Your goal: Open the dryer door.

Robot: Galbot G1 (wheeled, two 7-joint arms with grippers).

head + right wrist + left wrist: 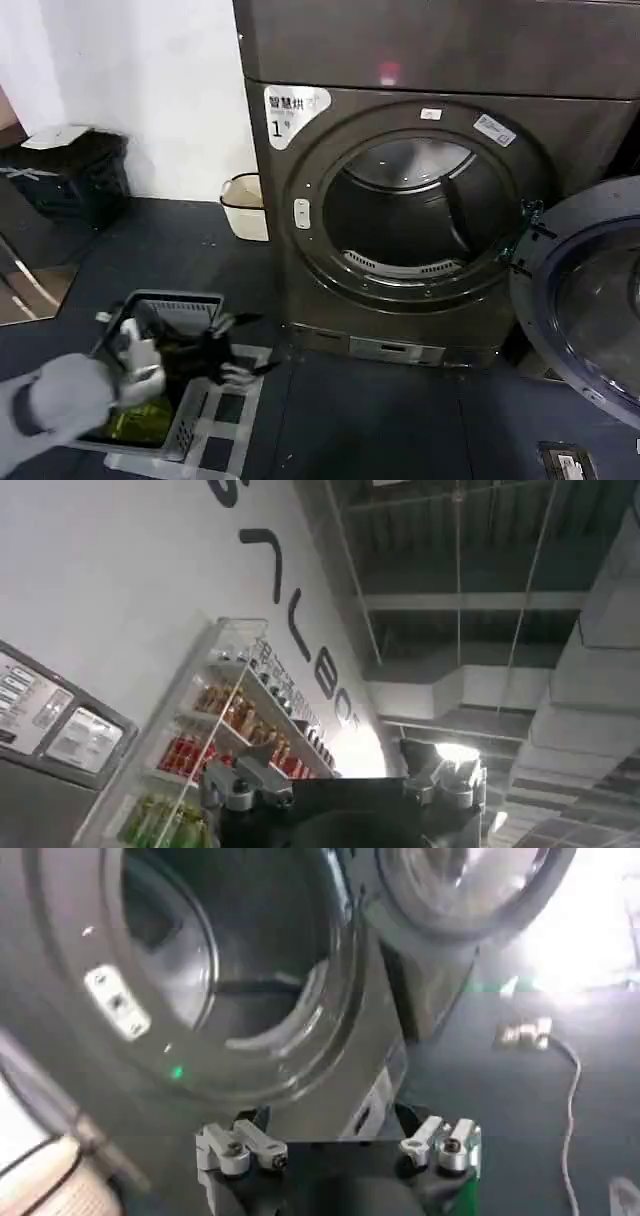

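Observation:
The dryer [400, 60] is a dark grey-brown front loader with a white "1" label [290, 112] and a pink light [389, 73]. Its dryer door [590, 300] hangs swung wide to the right, chrome ring and dark glass facing out, leaving the round drum opening [420, 215] bare. My left gripper [240, 345] sits low at the front left, well short of the machine, open and empty. In the left wrist view the left gripper [335, 1123] faces the drum mouth, with the dryer door [460, 888] off to one side. My right gripper [335, 770] points up at a wall and ceiling, open, holding nothing.
A grey laundry basket [170, 305] with yellow-green contents lies under my left arm. A white bin [245, 205] stands beside the dryer's left side, and a black box [70, 170] against the wall. A cable with a plug [525, 1033] lies on the dark floor.

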